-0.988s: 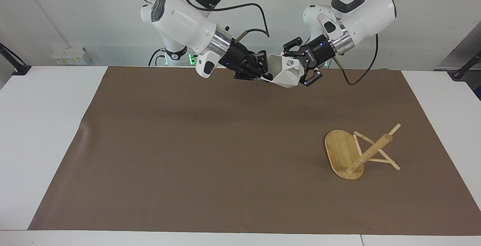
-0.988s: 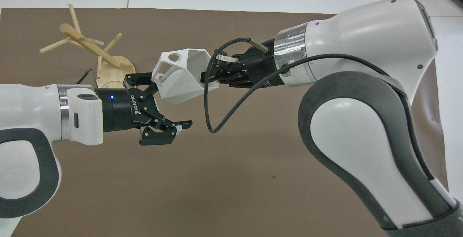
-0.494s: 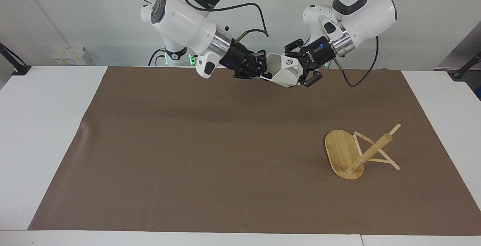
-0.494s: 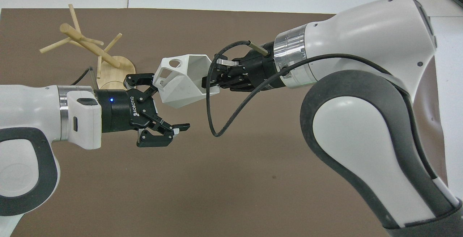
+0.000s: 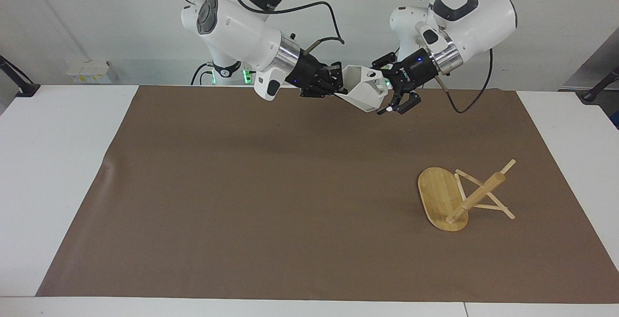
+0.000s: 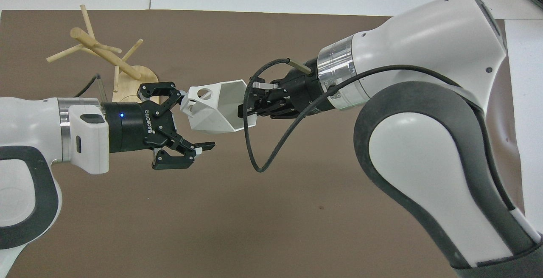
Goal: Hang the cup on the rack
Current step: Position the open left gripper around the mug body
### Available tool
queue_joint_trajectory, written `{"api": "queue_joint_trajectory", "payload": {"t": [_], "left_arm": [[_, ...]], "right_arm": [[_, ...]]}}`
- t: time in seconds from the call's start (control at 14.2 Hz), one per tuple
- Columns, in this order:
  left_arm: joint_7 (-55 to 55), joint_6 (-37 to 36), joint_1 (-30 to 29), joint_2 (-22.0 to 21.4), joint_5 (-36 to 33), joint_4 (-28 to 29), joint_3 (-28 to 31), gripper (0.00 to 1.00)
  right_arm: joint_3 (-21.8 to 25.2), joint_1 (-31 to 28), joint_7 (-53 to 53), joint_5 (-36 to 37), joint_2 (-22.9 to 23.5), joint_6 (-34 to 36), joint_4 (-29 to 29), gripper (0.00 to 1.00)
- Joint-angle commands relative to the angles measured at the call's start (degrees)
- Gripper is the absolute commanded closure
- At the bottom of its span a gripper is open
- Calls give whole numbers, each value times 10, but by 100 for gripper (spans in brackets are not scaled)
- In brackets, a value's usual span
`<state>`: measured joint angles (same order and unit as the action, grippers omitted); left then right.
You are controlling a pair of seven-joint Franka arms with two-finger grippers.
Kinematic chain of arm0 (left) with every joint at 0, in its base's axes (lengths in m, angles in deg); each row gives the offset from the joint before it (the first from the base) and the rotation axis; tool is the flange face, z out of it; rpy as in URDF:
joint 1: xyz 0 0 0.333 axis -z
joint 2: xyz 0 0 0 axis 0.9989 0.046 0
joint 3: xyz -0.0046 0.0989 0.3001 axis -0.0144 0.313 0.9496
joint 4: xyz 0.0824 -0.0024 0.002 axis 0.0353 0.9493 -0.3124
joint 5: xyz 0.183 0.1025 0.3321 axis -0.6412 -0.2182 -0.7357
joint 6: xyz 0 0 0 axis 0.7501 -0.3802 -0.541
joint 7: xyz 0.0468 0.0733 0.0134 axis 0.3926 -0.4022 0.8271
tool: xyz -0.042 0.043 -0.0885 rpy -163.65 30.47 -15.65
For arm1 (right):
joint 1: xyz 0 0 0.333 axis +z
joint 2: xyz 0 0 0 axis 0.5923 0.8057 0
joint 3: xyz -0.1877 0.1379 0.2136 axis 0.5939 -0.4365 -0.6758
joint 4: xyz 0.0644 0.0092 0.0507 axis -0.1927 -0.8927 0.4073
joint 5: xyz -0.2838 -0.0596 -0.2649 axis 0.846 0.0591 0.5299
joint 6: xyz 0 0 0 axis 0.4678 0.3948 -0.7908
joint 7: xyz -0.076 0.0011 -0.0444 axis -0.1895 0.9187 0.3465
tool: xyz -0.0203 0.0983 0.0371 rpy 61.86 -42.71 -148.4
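Note:
The white faceted cup point(image 5: 363, 93) point(image 6: 214, 112) hangs in the air over the mat's edge nearest the robots. My right gripper point(image 5: 338, 95) point(image 6: 246, 113) is shut on its rim. My left gripper point(image 5: 390, 87) point(image 6: 197, 120) stands open at the cup's handle end, one finger above the handle and one below, neither pressing on it. The bamboo rack point(image 5: 476, 195) point(image 6: 102, 55) stands upright toward the left arm's end of the table, farther from the robots than the cup. Its oval base point(image 5: 437, 196) lies flat on the mat and its pegs point sideways.
A brown mat point(image 5: 271, 201) covers most of the white table point(image 5: 53, 172). A black cable point(image 6: 254, 150) loops down from the right wrist beside the cup. Small white boxes point(image 5: 89, 71) sit at the table's edge by the wall.
The left gripper has moved only slightly toward its own end of the table and stays open. The right gripper keeps the cup, which has tilted and shifted a little.

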<state>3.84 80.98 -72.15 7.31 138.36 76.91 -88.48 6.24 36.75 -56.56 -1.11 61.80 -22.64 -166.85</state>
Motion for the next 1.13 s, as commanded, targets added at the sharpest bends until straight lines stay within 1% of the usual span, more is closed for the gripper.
{"api": "queue_joint_trajectory", "payload": {"t": [0.0, 0.42, 1.06], "left_arm": [[-19, -4, -6, -4, 14, 2, -2, 0], [-66, -8, -7, -5, 14, 10, 0, 0], [-70, -12, 2, -8, 15, 10, -3, 0]], "right_arm": [[-3, -5, -8, 11, -3, 9, 2, 100], [-8, -4, -1, 10, -4, 2, 2, 100], [-10, -3, -1, 11, -5, -4, 1, 100]]}}
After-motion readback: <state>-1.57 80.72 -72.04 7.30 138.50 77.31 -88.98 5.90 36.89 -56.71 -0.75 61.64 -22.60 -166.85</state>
